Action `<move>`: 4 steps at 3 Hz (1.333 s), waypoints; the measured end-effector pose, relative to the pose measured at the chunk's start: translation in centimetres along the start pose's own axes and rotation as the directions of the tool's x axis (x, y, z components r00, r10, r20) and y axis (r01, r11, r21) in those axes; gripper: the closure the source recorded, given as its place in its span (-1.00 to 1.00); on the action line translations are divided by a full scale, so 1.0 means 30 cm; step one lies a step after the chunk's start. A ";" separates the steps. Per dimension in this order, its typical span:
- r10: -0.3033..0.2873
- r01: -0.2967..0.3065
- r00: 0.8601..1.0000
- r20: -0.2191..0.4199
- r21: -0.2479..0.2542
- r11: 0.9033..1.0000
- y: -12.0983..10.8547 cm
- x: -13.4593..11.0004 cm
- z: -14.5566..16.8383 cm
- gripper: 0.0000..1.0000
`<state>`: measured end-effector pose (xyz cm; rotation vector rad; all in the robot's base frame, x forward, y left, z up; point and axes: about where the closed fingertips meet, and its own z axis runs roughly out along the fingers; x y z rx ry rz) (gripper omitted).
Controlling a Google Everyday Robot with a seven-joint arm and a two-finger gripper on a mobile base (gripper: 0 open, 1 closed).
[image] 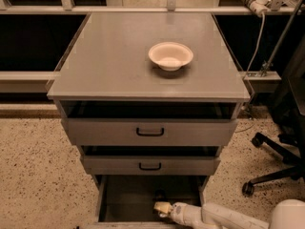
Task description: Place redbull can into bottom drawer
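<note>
The bottom drawer (124,199) is pulled open, a plain grey box at the foot of the cabinet. My gripper (160,207) reaches in from the right on a white arm (214,217) and sits low inside the drawer, near its front middle. A small dark upright thing (159,194) stands on the drawer floor right behind the gripper tip; it is the size of the redbull can, but its markings do not show. I cannot tell whether the gripper touches it.
A white bowl (170,56) sits on the grey cabinet top (109,66). The two upper drawers with black handles (150,132) are slightly open. An office chair base (271,171) stands on the speckled floor at the right.
</note>
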<state>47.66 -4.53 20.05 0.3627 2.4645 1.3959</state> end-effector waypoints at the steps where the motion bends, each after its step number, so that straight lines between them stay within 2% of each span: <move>1: 0.000 0.000 1.000 0.000 0.000 1.000 0.000 0.000 0.000 -0.30; 2: 0.000 0.000 1.000 0.000 0.000 1.000 0.000 0.000 0.000 -0.77; 3: 0.000 0.000 1.000 0.000 0.000 1.000 0.000 0.000 0.000 -1.00; 4: 0.000 0.000 1.000 0.000 0.000 1.000 0.000 0.000 0.000 -1.00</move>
